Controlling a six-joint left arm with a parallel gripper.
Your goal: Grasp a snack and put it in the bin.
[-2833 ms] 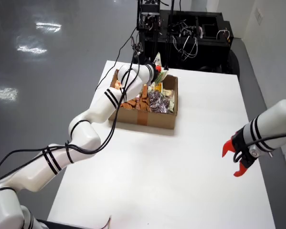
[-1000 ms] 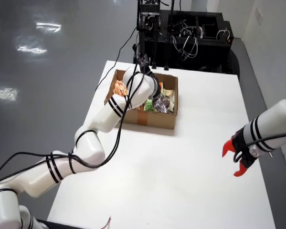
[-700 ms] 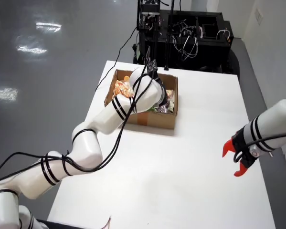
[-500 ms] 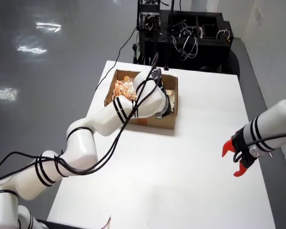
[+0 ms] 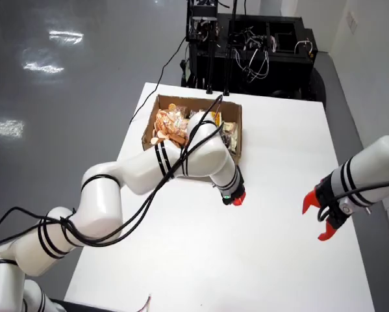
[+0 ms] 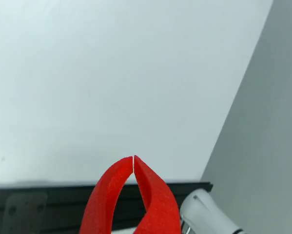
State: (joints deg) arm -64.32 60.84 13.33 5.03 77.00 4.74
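Note:
A cardboard box (image 5: 150, 130) stands at the back left of the white table (image 5: 278, 149). It holds orange snack packets (image 5: 170, 125) and darker packets (image 5: 230, 136). My working arm comes in from the lower left, and its red gripper (image 5: 235, 197) points down at the table just in front of the box's near right corner. In the wrist view the gripper (image 6: 133, 158) has its red fingertips touching. It is shut and nothing shows between them. No snack lies on the bare table in either view.
A second white arm with an open red gripper (image 5: 321, 218) hangs over the table's right side. Black equipment with cables (image 5: 246, 45) stands behind the table. The wrist view shows the table edge, grey floor (image 6: 262, 146) and a black rail (image 6: 48, 204).

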